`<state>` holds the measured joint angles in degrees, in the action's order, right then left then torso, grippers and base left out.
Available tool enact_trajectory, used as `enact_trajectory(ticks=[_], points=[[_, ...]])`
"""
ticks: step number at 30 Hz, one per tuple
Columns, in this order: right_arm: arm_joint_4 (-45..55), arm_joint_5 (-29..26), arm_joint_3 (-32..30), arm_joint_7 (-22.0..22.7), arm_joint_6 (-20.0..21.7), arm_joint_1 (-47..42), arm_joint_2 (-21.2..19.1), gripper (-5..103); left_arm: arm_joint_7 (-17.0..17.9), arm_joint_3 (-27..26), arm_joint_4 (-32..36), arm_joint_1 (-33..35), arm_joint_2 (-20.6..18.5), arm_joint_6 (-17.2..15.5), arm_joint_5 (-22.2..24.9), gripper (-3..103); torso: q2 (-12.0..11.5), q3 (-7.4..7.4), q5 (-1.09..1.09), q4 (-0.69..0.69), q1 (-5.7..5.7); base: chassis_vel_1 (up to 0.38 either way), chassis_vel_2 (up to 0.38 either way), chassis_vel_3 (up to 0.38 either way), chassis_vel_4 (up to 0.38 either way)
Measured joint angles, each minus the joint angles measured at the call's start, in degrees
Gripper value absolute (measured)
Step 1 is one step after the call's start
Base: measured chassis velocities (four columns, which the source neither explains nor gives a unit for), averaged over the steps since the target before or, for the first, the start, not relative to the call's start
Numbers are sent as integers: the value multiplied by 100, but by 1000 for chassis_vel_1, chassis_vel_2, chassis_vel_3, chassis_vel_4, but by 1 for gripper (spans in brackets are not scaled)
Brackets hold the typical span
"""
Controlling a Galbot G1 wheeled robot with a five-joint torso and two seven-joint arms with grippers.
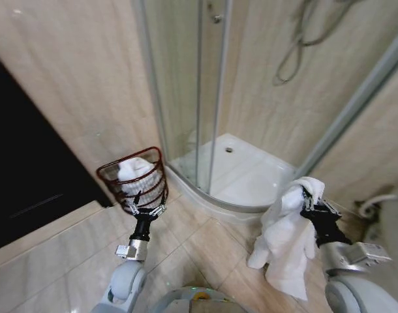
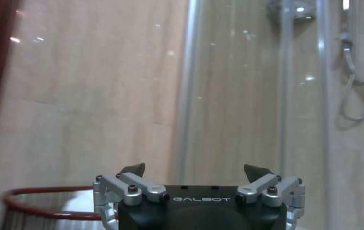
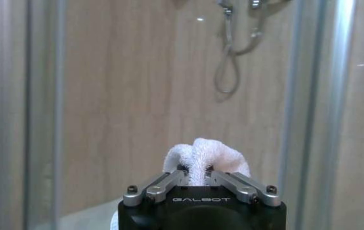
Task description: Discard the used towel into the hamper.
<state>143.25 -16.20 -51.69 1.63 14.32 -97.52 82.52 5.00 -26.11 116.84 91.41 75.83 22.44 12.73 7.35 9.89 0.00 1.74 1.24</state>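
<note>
White towel (image 1: 287,238) in right gripper (image 1: 308,201), well apart from hamper (image 1: 135,181).

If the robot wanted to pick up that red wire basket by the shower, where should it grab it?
Probably the hamper is best taken by its thick top rim, coming from above at the robot's side, where the open left pincer sits. The rim is a firm ring standing clear of the white cloth inside; the slatted sides taper and would slip. The right pincer is shut on the towel.
</note>
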Motion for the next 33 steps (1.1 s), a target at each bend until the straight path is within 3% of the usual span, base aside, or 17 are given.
enact_trajectory(ticks=[15, 28, 33], points=[[0, 402, 262, -94, -109, -33, 112, 5, -4, 16, -59, -27, 19, 40, -24, 100, 0, 0, -1, -1, 0, 106, 110, 103, 107], [-1, 367, 254, -112, -119, -65, 85, 5, 3, 62, -59, -19, 58, 43, -137, 100, 0, 0, -1, 0, 0, 92, 89, 95, 94], [0, 285, 123, -141, -257, -159, 94, 5, 138, 55, -96, -28, 80, 213, -297, 100, 0, 0, -1, 1, 0, 53, 56, 49, 42]])
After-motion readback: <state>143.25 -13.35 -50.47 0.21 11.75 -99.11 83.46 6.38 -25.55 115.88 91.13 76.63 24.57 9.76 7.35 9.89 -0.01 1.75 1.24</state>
